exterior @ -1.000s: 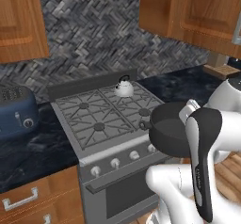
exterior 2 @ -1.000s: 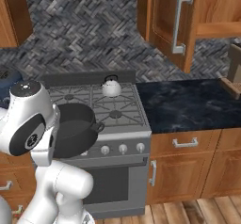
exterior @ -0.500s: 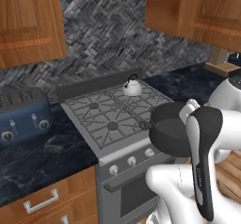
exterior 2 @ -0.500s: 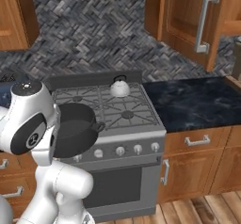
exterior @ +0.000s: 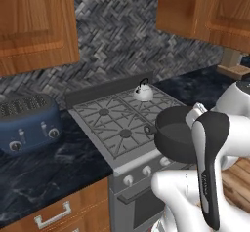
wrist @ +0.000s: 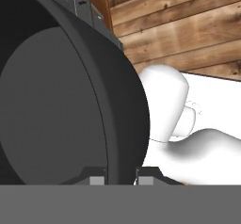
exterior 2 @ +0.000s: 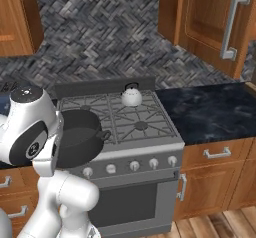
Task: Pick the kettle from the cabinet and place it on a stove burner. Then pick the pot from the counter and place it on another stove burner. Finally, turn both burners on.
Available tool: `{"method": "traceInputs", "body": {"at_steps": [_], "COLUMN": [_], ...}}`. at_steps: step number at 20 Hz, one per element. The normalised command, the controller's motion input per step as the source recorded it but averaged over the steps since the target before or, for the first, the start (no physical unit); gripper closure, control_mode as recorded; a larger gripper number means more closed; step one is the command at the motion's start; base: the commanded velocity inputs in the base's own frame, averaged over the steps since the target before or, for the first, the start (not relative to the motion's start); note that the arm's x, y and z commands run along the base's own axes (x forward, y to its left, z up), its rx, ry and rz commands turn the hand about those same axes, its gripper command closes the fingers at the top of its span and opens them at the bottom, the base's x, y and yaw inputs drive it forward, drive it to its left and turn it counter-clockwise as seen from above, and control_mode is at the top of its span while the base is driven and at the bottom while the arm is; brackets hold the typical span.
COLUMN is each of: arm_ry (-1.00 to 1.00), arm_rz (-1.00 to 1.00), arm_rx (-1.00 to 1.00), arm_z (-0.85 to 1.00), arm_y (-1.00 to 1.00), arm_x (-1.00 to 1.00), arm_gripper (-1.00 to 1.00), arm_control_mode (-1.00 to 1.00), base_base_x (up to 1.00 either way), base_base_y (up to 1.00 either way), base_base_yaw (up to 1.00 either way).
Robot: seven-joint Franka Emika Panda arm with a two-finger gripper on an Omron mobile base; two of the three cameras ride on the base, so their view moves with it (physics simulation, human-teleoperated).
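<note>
My gripper [wrist: 121, 177] is shut on the rim of the dark grey pot [wrist: 56, 115], whose wall runs between the two fingertips. The pot [exterior: 176, 133] hangs about level in the air in front of the stove [exterior: 105, 124], close to my arm, and its open side faces up. The small silvery kettle [exterior: 143, 90] with its black handle stands on the back right burner [exterior 2: 131, 96]. The front right burner [exterior 2: 141, 126] and the back left burner [exterior: 103, 112] are bare. Round knobs [exterior 2: 135, 165] line the stove front.
A blue toaster [exterior: 27, 121] stands on the black counter [exterior: 44, 170] left of the stove. More counter [exterior 2: 210, 112] runs to the right, under a wooden wall cabinet [exterior 2: 210, 17] with an open door. Wooden drawers [exterior 2: 215, 154] with metal handles sit below.
The whole picture has shifted as the base drives along the kitchen front, so the stove now sits more central. The pot stays in my gripper in the same pose.
</note>
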Motion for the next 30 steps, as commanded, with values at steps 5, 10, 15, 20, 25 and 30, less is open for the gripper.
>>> {"method": "traceInputs", "body": {"at_steps": [5, 10, 15, 20, 25, 30], "arm_ry": [0.0, 0.0, 0.0, 0.0, 0.0, 0.0], "arm_rz": [0.0, 0.0, 0.0, 0.0, 0.0, 0.0], "arm_rx": [0.0, 0.0, 0.0, 0.0, 0.0, 0.0], "arm_z": [0.0, 0.0, 0.0, 0.0, 0.0, 0.0], "arm_y": [0.0, 0.0, 0.0, 0.0, 0.0, 0.0], "arm_x": [0.0, 0.0, 0.0, 0.0, 0.0, 0.0], "arm_gripper": [1.0, 1.0, 1.0, 1.0, 1.0, 1.0], "arm_control_mode": [1.0, 1.0, 1.0, 1.0, 1.0, 1.0], "base_base_x": [0.09, -0.01, 0.08, 0.32, 0.43, 0.3], "base_base_y": [-0.22, -0.43, -0.3, -0.08, -0.11, -0.34], "base_base_yaw": [0.04, 0.0, 0.0, 0.1, 0.13, 0.08]}}
